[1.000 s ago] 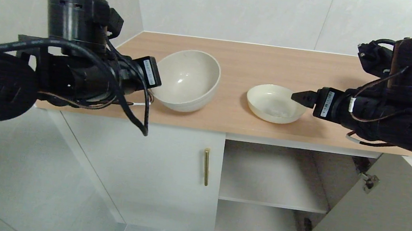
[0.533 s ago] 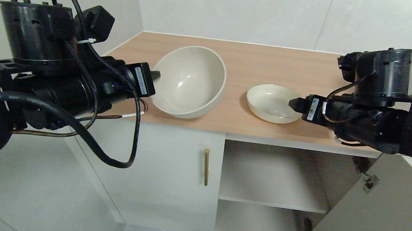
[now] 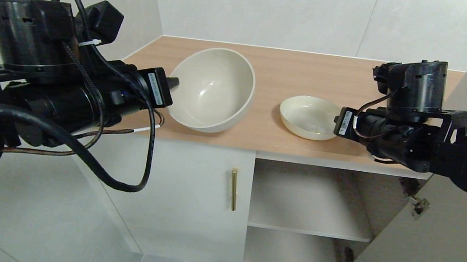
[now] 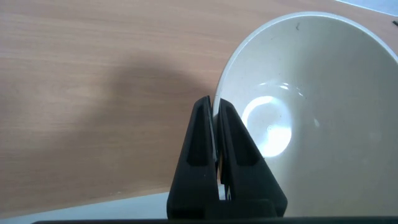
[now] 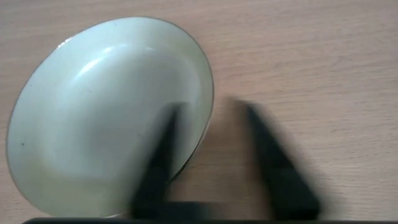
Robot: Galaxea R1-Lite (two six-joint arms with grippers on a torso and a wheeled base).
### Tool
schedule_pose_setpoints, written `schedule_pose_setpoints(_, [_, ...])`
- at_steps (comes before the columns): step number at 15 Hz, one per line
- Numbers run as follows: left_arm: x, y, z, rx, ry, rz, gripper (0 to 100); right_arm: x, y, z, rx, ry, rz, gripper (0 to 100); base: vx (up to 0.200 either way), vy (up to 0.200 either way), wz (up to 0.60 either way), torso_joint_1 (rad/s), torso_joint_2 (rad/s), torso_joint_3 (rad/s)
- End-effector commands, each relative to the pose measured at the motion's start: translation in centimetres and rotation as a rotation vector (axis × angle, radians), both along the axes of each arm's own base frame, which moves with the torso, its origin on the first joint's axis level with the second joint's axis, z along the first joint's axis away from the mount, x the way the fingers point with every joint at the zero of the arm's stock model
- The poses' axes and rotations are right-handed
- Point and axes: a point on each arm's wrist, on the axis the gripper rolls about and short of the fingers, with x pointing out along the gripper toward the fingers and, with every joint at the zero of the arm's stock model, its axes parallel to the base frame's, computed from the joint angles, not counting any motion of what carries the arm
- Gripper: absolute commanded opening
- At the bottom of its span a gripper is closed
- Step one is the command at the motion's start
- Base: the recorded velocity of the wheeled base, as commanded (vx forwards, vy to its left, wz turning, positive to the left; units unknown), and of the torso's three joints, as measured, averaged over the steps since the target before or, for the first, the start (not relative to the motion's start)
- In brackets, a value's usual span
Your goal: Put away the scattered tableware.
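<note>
In the head view, a large off-white round bowl point(image 3: 214, 90) is held up left of centre above the light wooden worktop point(image 3: 313, 71), near its front edge. It is tilted so that its opening faces partly toward the camera. The left gripper point(image 3: 175, 82) comes in from the left of the frame. Its fingers point(image 4: 200, 134) are pressed together on the bowl's left rim, one on the inner wall and one on the outer, as the left wrist view shows.

Right of centre, a small cream shallow bowl point(image 3: 307, 118) rests on the worktop, apart from the large one. The right gripper point(image 3: 338, 117) is at its right rim with fingers point(image 5: 155, 165) about half open. One is over the bowl's inside and the other over the bare wood just outside, and they grip nothing.

In the lower half of the frame, a white cabinet point(image 3: 324, 163) has its left door point(image 3: 175, 195) closed, with a brass bar handle point(image 3: 233, 189). Its right door point(image 3: 425, 251) is swung open, showing shelves point(image 3: 306, 231).
</note>
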Motion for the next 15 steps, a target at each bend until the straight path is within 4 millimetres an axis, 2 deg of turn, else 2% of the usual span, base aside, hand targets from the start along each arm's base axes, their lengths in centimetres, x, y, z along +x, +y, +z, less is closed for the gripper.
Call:
schedule_pose_setpoints(1, [-0.1,0.0,0.1,-0.001,-0.002,0.000,0,0.2,0.2,-0.4,-0.005,0.009,0.002,0,0.000,0.000,0.00,0.000,0.00,0.000])
schedule_pose_setpoints(3, [-0.1,0.0,0.1,-0.001,-0.002,0.000,0,0.2,0.1,-0.2,0.004,0.003,0.003,0,0.000,0.000,0.00,0.000,0.00,0.000])
schedule_pose_setpoints(6, [-0.2,0.1,0.1,-0.001,-0.002,0.000,0,-0.9,-0.5,1.6,0.072,-0.038,0.000,0,0.000,0.000,0.00,0.000,0.00,0.000])
schedule_pose_setpoints(7, [-0.7,0.3,0.5,-0.001,-0.010,0.003,0,-2.1,-1.2,2.9,0.099,-0.063,0.014,0,0.000,0.000,0.00,0.000,0.00,0.000])
schedule_pose_setpoints(10, [-1.8,0.8,0.5,0.014,0.020,0.003,0,-4.2,-2.3,3.7,0.150,-0.068,0.052,0,0.000,0.000,0.00,0.000,0.00,0.000])
schedule_pose_setpoints(13, [-3.1,1.8,0.3,0.011,0.015,0.045,0,-6.5,-3.4,3.6,0.157,-0.030,0.141,0,0.000,0.000,0.00,0.000,0.00,0.000])
schedule_pose_setpoints(15, [-5.4,3.2,1.1,-0.006,-0.018,0.068,0,-8.6,-4.4,3.2,0.139,0.058,0.209,0,0.000,0.000,0.00,0.000,0.00,0.000])
